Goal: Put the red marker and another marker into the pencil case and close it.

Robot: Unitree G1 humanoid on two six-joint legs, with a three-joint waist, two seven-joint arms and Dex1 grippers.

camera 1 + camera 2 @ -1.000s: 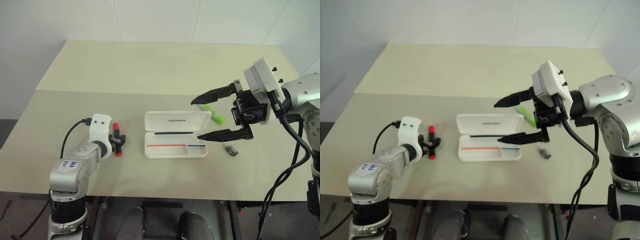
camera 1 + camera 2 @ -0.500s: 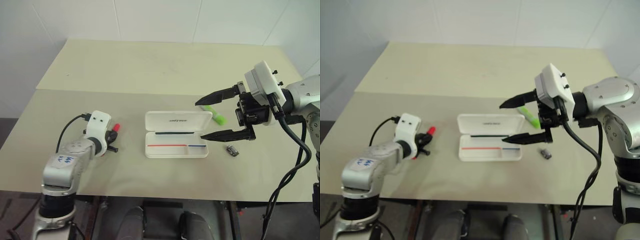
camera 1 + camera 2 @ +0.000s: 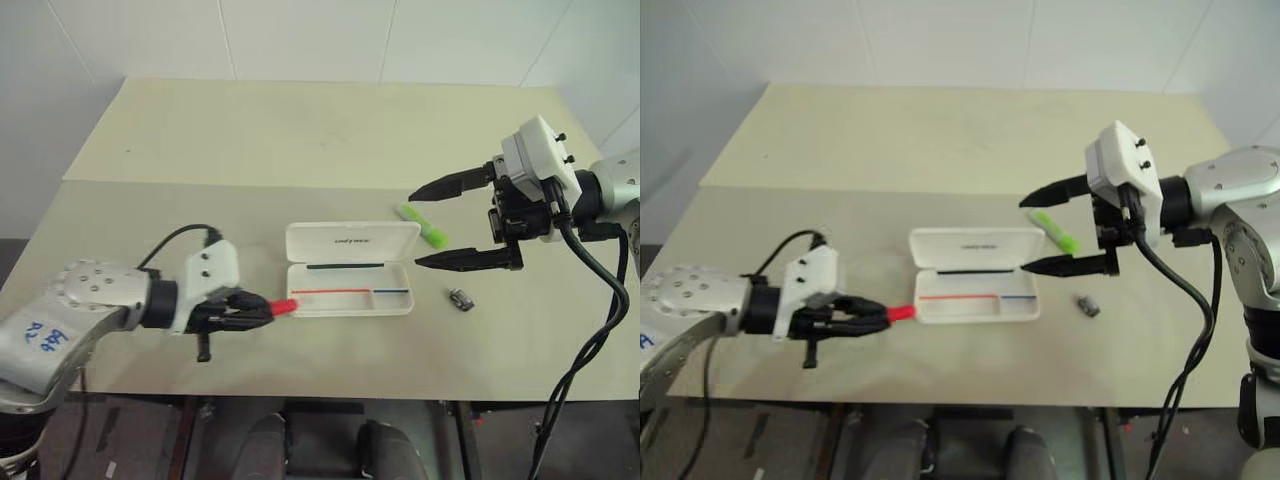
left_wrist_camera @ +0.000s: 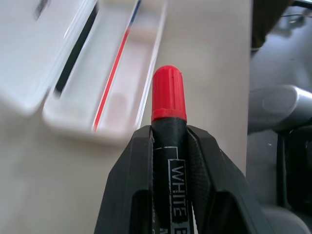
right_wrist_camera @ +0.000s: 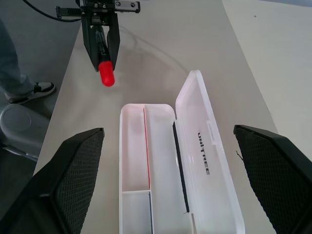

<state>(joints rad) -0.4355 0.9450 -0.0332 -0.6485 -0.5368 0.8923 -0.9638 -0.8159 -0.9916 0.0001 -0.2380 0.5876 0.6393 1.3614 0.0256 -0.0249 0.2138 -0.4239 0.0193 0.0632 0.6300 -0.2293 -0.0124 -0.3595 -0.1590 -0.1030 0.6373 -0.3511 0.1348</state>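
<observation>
The red marker (image 3: 283,305) is held off the table, level, its red cap pointing at the left end of the pencil case (image 3: 310,240). My left gripper (image 3: 252,311) is shut on the marker's black barrel (image 4: 168,92). The white case lies open in the middle of the table, lid flat behind a tray (image 5: 161,161) with red and blue stripes. The lime-green highlighter (image 3: 423,224) lies just right of the lid. My right gripper (image 3: 415,228) hovers above the case's right end, open wide, nothing between its fingers (image 5: 68,170).
A small dark grey object (image 3: 460,298) lies on the table right of the tray. The table's front edge (image 3: 330,385) runs just below the left gripper. The back half of the tabletop (image 3: 300,130) is bare.
My left gripper has closed on the red marker, lifted it off the table, turned and carried it right toward the case. The right gripper drifted slightly right, still open.
</observation>
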